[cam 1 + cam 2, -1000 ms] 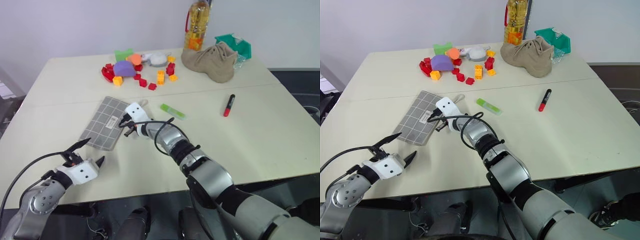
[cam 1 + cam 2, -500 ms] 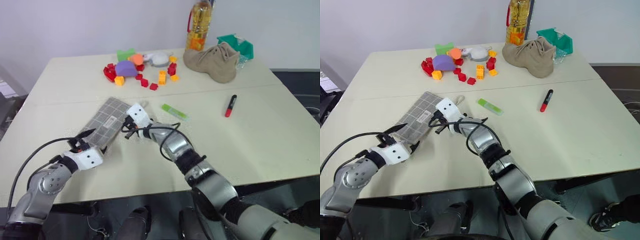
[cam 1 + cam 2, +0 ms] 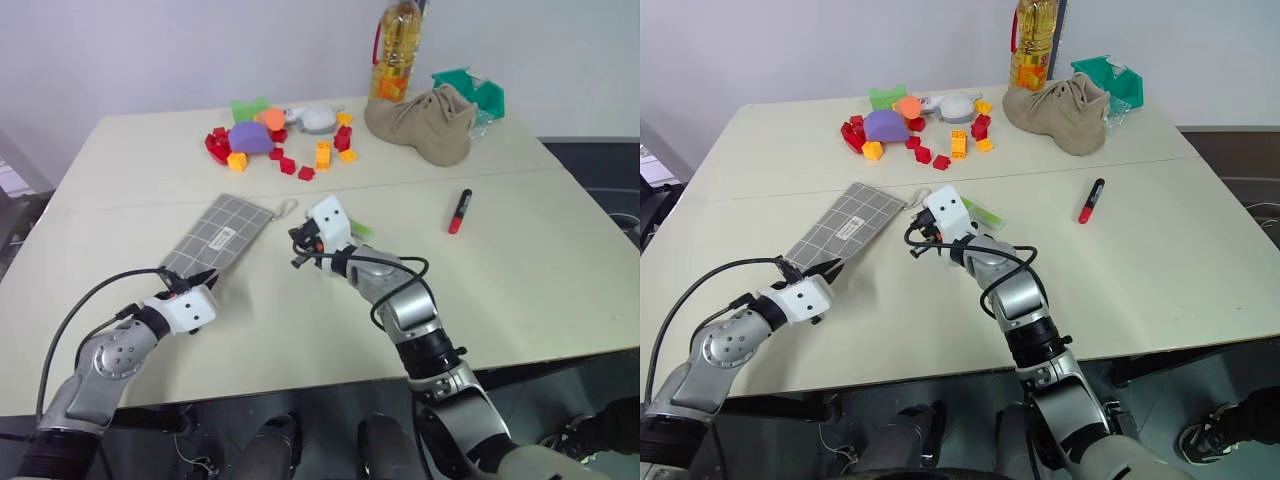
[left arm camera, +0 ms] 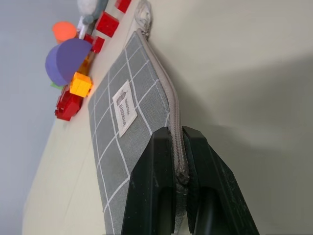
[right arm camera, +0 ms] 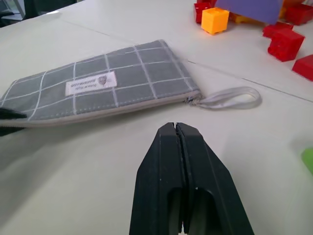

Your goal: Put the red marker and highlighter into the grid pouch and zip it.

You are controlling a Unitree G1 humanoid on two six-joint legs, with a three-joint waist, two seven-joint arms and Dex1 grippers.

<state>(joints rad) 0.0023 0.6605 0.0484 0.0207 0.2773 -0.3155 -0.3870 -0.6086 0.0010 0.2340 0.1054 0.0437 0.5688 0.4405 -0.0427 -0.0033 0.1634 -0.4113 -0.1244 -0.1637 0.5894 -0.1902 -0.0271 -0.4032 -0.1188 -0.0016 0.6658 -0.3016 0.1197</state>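
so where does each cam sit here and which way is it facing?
Head stereo pair: forward and down over the table and both arms.
Left wrist: along the left gripper, shut on the grid pouch at its zipper edge.
Right wrist: along the shut right gripper toward the pouch.
Both wrist views share the pouch and toy blocks.

A pale cream table (image 3: 560, 270) fills the scene, with 1 seam running across its top. Behind the table rises a plain white wall (image 3: 180, 50). To the table's right lies dark floor (image 3: 600, 170).
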